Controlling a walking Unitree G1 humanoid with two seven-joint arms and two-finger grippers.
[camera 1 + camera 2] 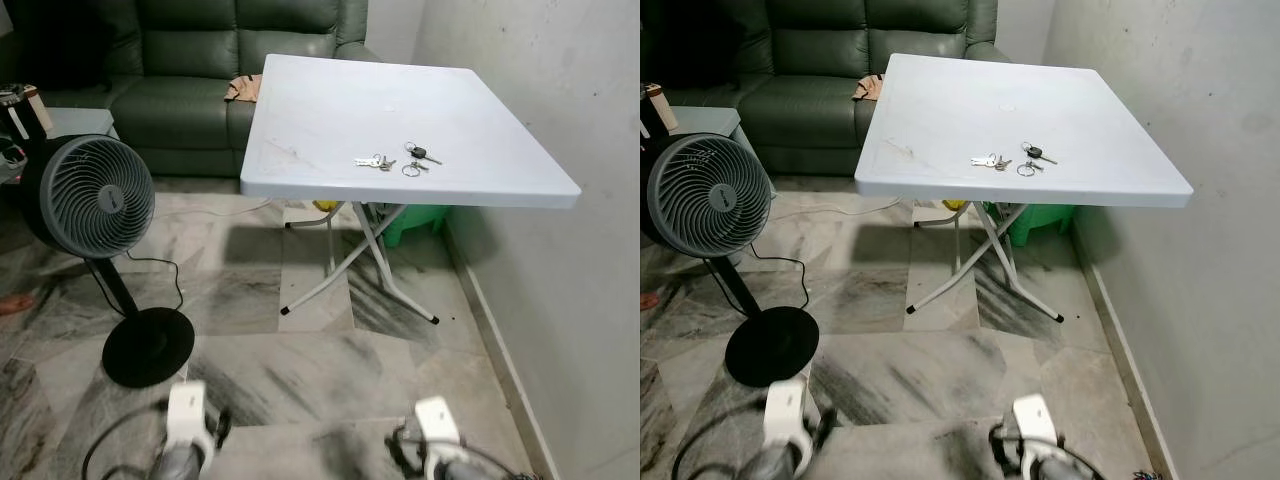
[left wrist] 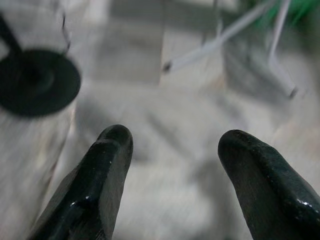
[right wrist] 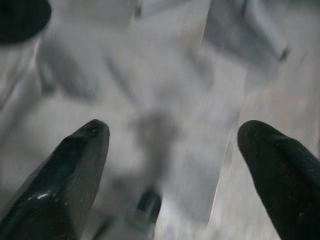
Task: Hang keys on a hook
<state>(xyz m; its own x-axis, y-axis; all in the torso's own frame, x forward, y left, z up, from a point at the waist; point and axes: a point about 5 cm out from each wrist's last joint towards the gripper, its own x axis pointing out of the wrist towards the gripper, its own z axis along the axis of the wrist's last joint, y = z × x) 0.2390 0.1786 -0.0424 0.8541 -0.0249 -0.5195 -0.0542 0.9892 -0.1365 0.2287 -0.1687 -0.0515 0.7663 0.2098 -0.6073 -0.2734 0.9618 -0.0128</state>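
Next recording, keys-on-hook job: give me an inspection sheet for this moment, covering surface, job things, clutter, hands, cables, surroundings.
Surface: white square folding plastic table, against the grey wall.
Job's things: silver keys on rings with a black fob lying near the table's front edge; hook: nothing seen.
Clutter: tan cloth on the sofa by the table's far corner.
Hands: left hand and right hand both open, low over the floor, holding nothing.
Cables: black fan cord looping across the floor.
Surroundings: dark green leather sofa, round grey pedestal fan, marble floor, green plastic object under the table.
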